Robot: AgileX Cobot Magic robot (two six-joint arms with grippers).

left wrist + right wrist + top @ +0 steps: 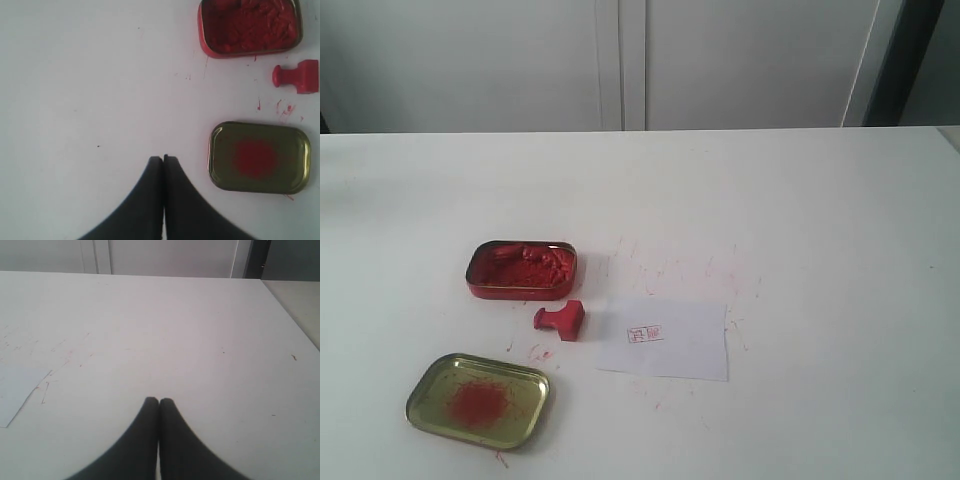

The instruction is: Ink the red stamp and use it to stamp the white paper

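Observation:
The red stamp [560,320] lies on its side on the white table, between the ink tin and the white paper [665,338]; it also shows in the left wrist view as the red stamp [297,76]. The paper carries a small red square imprint [644,334], and one corner of the paper [17,390] shows in the right wrist view. My left gripper [163,158] is shut and holds nothing, over bare table away from the stamp. My right gripper [159,400] is also shut and holds nothing. Neither arm appears in the exterior view.
A red tin of ink paste [522,268] stands open behind the stamp. Its gold lid [479,400] with a red smear lies near the table's front. Red flecks mark the table around the paper. The table's right edge [295,320] runs beside the right gripper.

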